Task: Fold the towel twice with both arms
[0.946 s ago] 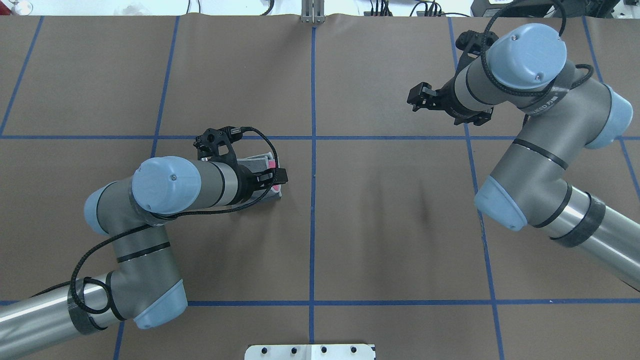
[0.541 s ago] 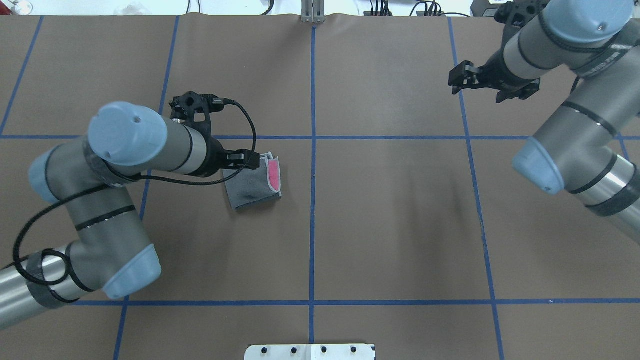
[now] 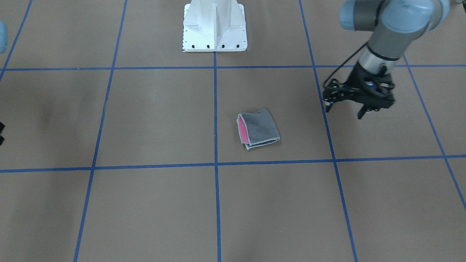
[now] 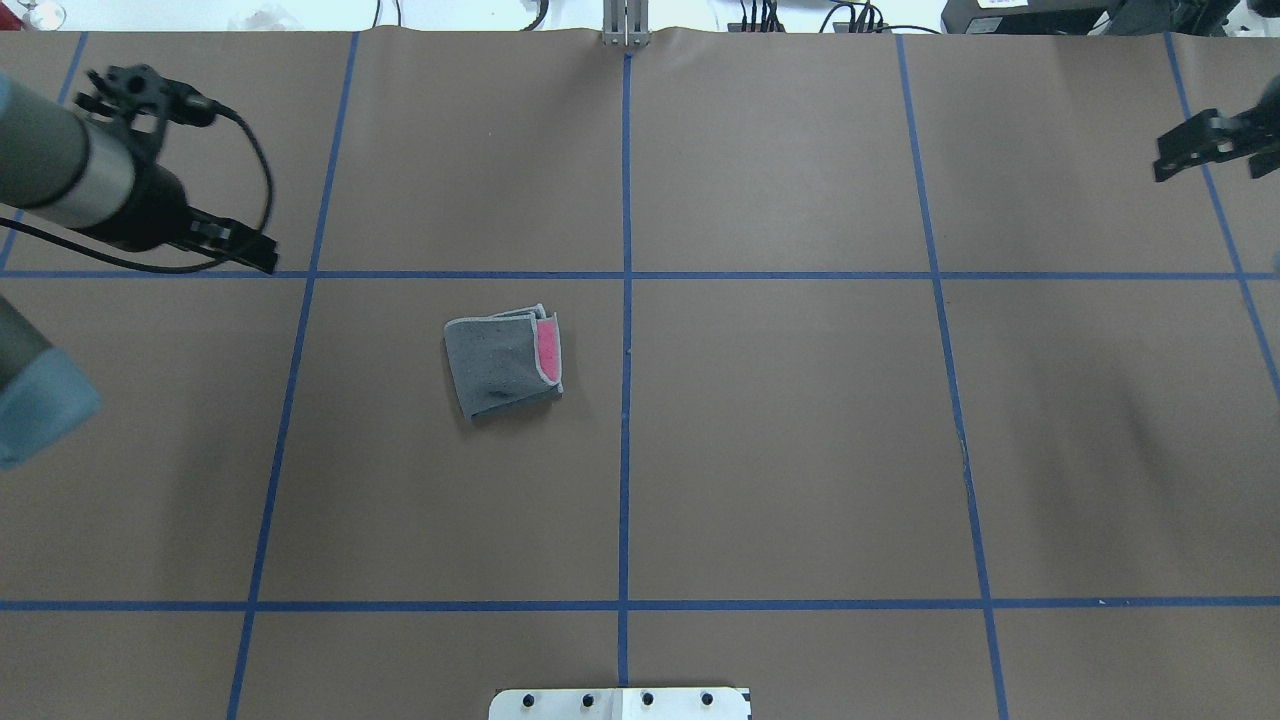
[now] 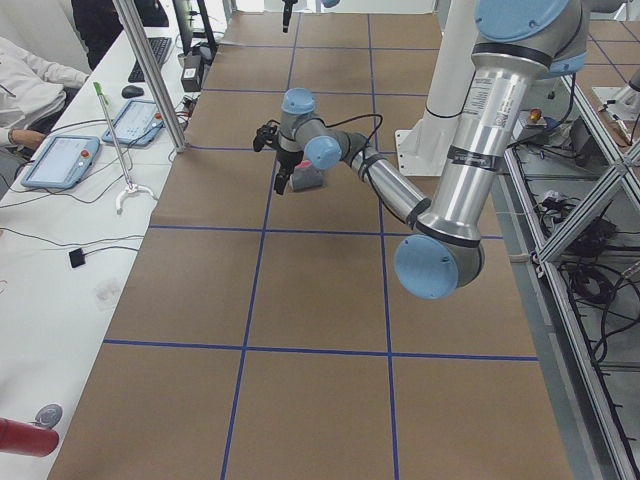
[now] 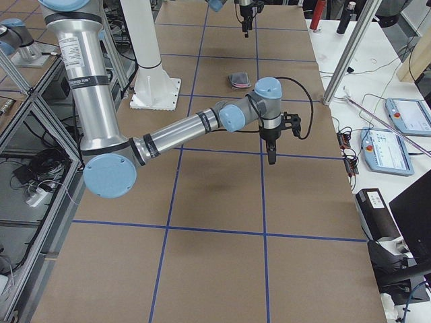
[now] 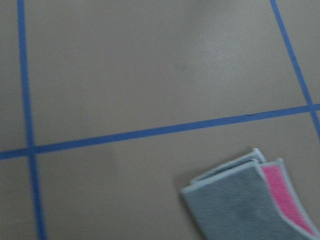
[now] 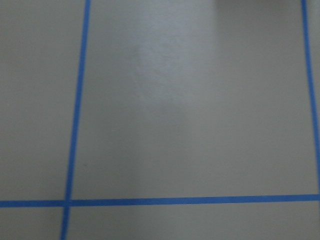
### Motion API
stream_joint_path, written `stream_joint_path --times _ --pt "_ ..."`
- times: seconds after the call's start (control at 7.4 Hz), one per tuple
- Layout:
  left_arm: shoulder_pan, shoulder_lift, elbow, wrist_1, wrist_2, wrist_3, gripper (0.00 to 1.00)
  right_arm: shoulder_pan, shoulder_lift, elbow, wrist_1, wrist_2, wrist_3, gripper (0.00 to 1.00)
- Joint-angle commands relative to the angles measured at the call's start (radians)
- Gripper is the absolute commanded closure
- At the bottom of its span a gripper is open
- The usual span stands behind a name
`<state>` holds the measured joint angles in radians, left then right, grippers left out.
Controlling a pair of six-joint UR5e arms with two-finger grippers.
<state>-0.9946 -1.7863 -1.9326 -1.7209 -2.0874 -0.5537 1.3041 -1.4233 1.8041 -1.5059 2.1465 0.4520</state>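
The towel (image 4: 497, 366) lies folded on the brown table, left of the centre line, dark grey face up with a pink strip along its right edge. It also shows in the front view (image 3: 259, 128), small in the right-end view (image 6: 238, 81) and at the lower right of the left wrist view (image 7: 247, 200). My left gripper (image 4: 245, 250) is open and empty, raised well to the towel's far left; it also shows in the front view (image 3: 344, 110). My right gripper (image 4: 1205, 150) is open and empty above the right part of the table.
Blue tape lines (image 4: 626, 300) split the brown table cover into squares. The white bolted pedestal (image 3: 214, 25) stands at the robot's side of the table. Tablets and cables lie on a white bench along the table's far side, opposite the robot.
My left gripper has let go of the towel and drawn away up and to the left. My right arm has swung out to the far right. The towel stays folded in place.
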Motion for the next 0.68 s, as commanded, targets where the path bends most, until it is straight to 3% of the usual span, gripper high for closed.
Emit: stream_joint_path --times 0.0,0.27,0.54 --pt "-0.218 0.112 0.015 0.035 -0.084 0.328 0.00 0.189 -0.116 -0.006 -0.054 0.038 -0.349 0.00" --pt "-0.393 0.157 0.023 0.159 -0.166 0.566 0.00 0.311 -0.167 -0.017 -0.134 0.049 -0.562 0.00" --pt "-0.531 0.224 0.096 0.164 -0.209 0.737 0.00 0.378 -0.247 -0.048 -0.126 0.094 -0.607 0.00"
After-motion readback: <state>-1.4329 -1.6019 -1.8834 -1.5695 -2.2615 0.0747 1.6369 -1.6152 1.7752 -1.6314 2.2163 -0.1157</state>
